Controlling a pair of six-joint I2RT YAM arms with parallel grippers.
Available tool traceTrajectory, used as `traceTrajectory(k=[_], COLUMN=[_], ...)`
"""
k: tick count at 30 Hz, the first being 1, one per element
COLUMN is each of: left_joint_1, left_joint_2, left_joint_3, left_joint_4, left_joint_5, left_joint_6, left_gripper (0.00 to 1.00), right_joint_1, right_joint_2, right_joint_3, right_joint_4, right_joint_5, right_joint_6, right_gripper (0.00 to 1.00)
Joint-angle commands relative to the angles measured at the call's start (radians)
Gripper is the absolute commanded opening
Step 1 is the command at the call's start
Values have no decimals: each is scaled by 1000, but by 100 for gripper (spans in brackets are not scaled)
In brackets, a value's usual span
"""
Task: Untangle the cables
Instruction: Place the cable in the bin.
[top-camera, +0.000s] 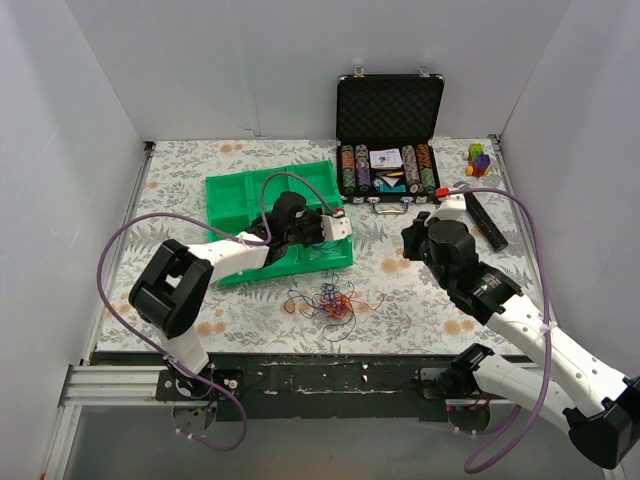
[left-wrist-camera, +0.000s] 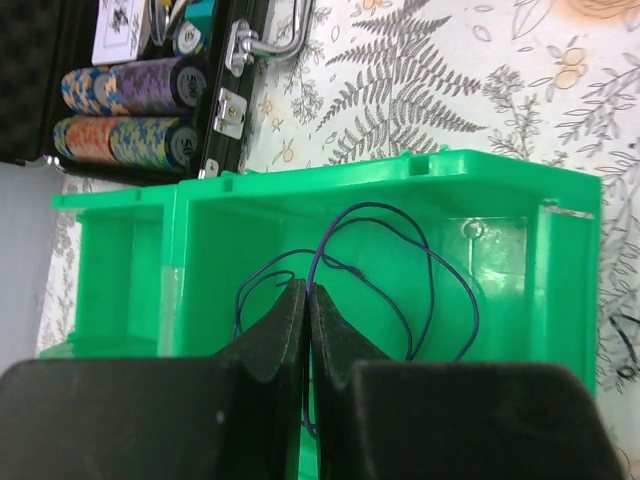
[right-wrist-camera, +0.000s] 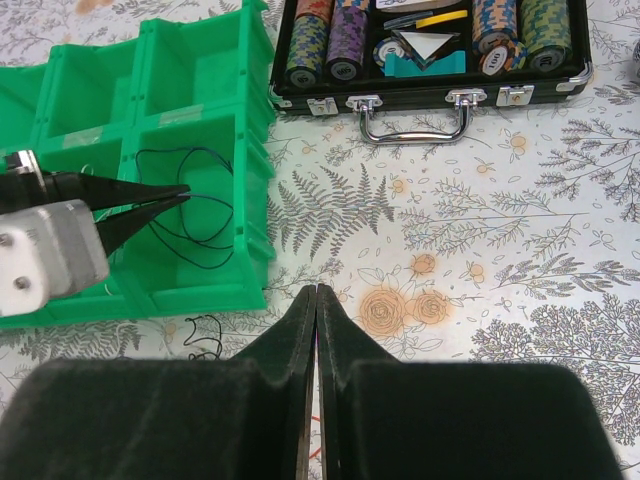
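Note:
The cables lie as a small tangle (top-camera: 330, 300) of red, blue, orange and black thin wires on the floral table, in front of the green bin (top-camera: 240, 195). My left gripper (top-camera: 318, 232) reaches into the bin's front right compartment. In the left wrist view it (left-wrist-camera: 307, 290) is shut on a thin blue cable (left-wrist-camera: 425, 265) that loops over the bin floor. The right wrist view shows that cable (right-wrist-camera: 205, 235) and the left fingers (right-wrist-camera: 165, 195). My right gripper (top-camera: 412, 243) is shut and hangs right of the tangle, over the table (right-wrist-camera: 316, 292). A black wire (right-wrist-camera: 205, 335) lies near it.
The green bin (left-wrist-camera: 400, 170) has several compartments (right-wrist-camera: 200, 70). An open black poker chip case (top-camera: 390, 110) stands at the back, its handle (right-wrist-camera: 415, 105) towards me. A small coloured toy (top-camera: 479, 158) and a black strip (top-camera: 487, 218) lie at the right.

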Motion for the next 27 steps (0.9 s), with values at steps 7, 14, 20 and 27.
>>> traceTrajectory(k=[7, 14, 20, 27], left_joint_1=[-3, -9, -10, -20], left_joint_2=[101, 89, 0, -130], left_joint_3=[69, 68, 95, 105], left_joint_4=[15, 57, 9, -87], left_joint_5=[-140, -157, -102, -53], left_joint_6=[-62, -59, -108, -209], left_gripper=[0, 11, 54, 62], right_joint_1=[-2, -2, -2, -2], right_joint_2=[-3, 7, 10, 13], right_joint_3=[13, 13, 12, -4], right_joint_4=[38, 49, 49, 32], right_joint_5=[3, -15, -26, -28], right_joint_6=[-10, -7, -4, -2], right_gripper=[6, 6, 6, 8])
